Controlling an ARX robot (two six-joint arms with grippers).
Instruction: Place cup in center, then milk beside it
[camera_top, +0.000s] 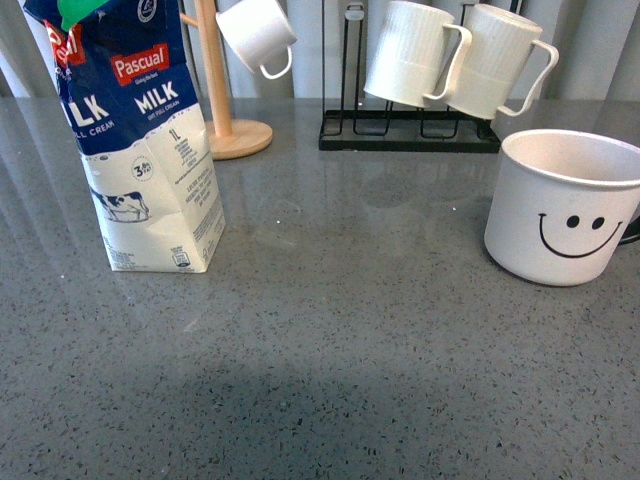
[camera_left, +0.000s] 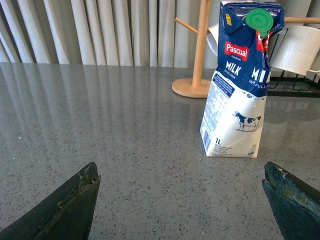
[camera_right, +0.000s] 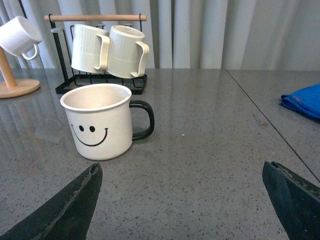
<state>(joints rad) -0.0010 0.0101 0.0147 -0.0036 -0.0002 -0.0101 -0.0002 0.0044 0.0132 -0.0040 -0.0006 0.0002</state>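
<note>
Worktop (camera_top: 330, 400), grey speckled; its centre holds neither item yet.
Left: milk (camera_top: 150, 150), upright, tall, top creased. Left claw (camera_left: 180, 172) spread wide, empty, facing it. Likely risk: a high or glancing grip tips the carton.
Rear: wooden mug tree (camera_top: 212, 90); rack (camera_top: 410, 140) of ribbed mugs (camera_top: 410, 55).
Right: cup (camera_top: 565, 210), upright, handle (camera_right: 142, 120) on its outer side. Right claw (camera_right: 180, 172) spread wide, empty. Likely risk: the wide, smooth body slips or skids, and an off-centre landing crowds the milk.
</note>
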